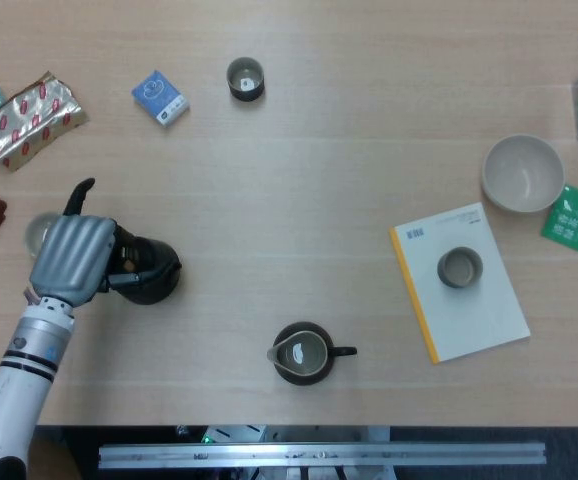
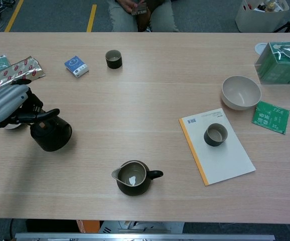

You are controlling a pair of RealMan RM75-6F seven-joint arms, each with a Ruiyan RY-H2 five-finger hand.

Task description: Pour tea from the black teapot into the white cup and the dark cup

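Observation:
My left hand (image 1: 69, 258) grips the black teapot (image 1: 151, 279) by its handle side, and the pot hangs just right of the hand. The same hand (image 2: 7, 106) and teapot (image 2: 50, 133) show at the left edge of the chest view. The white cup (image 1: 35, 232) is mostly hidden behind the hand; only a pale sliver shows at its left. One dark cup (image 1: 246, 78) stands at the far middle of the table. Another dark cup (image 1: 459, 268) sits on a white book (image 1: 479, 320) at the right. My right hand is out of both views.
A dark pitcher (image 1: 304, 353) holding some liquid stands near the front edge. A blue packet (image 1: 160, 97) and a foil snack bag (image 1: 29, 118) lie far left. At the right are a pale bowl (image 1: 522, 172), a green sachet (image 1: 577, 220) and a green box (image 2: 281, 61).

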